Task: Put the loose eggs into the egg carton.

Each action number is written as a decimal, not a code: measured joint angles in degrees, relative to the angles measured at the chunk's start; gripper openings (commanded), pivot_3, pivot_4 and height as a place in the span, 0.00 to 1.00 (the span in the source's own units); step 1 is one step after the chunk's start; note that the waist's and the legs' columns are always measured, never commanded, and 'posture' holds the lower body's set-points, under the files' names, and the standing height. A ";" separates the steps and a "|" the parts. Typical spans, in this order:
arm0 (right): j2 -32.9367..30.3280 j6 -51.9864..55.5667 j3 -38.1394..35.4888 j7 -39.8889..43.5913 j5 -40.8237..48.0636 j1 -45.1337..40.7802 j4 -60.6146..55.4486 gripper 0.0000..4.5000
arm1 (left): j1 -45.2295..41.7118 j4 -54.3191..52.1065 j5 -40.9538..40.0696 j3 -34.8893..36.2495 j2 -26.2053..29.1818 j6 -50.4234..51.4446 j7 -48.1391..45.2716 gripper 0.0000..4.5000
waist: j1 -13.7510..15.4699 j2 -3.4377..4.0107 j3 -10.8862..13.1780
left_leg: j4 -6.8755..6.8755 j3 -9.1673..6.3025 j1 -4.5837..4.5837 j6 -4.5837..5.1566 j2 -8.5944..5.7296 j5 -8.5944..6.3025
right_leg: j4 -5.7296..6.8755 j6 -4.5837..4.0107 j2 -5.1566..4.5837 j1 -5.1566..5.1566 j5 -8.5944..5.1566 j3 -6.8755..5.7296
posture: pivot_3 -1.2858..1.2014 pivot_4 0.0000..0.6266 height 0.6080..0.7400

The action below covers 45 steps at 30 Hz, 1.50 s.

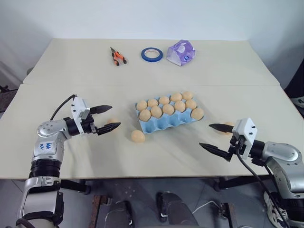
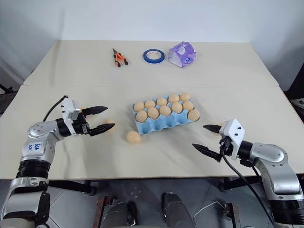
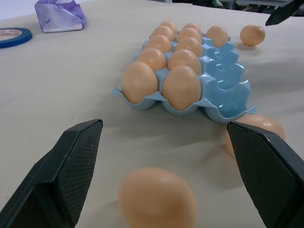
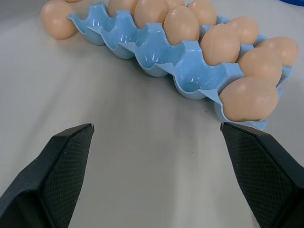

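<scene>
Left eye view: egg carton sits mid-table, angled, most cups filled; the near row holds several empty cups. Three loose eggs remain: one just off the carton's near left corner, one below the left gripper, one by the right gripper. Both grippers are spread wide, holding nothing. Risks, judged: smooth round eggs roll if a fingertip nudges them before closing; an off-centre pinch could squirt an egg out. The light carton may slide if bumped on placement. Filled cups crowd the empty ones, so a wide release could knock neighbours.
</scene>
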 measured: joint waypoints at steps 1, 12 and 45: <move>0.00 -0.02 -0.04 -0.13 -0.07 0.00 0.00 1.00 | -0.10 0.00 0.00 0.00 0.00 -0.09 -0.14 0.99 | 0.00 0.00 0.00 | 0.00 0.00 0.00 0.00 0.00 0.00 | 0.00 0.00 0.00 0.00 0.00 0.00 | 0.52 0.24 1.00; 0.00 2.31 -2.58 -7.19 -0.19 -0.02 -1.14 1.00 | -1.39 0.00 0.38 -0.42 -0.03 0.11 -0.18 0.99 | 0.01 0.00 0.00 | 0.00 -0.01 0.00 -0.01 0.00 0.01 | 0.00 0.00 -0.01 0.00 0.00 0.01 | 0.52 0.24 1.00; 17.90 15.37 -5.51 -41.76 -7.22 -5.21 5.05 0.96 | -6.84 -5.51 -0.61 -6.88 -6.96 5.29 -5.29 1.00 | -1.03 -0.03 0.02 | -0.67 -1.78 0.85 0.10 -1.02 0.15 | -0.39 -0.01 0.15 0.90 0.30 0.29 | 0.52 0.24 1.00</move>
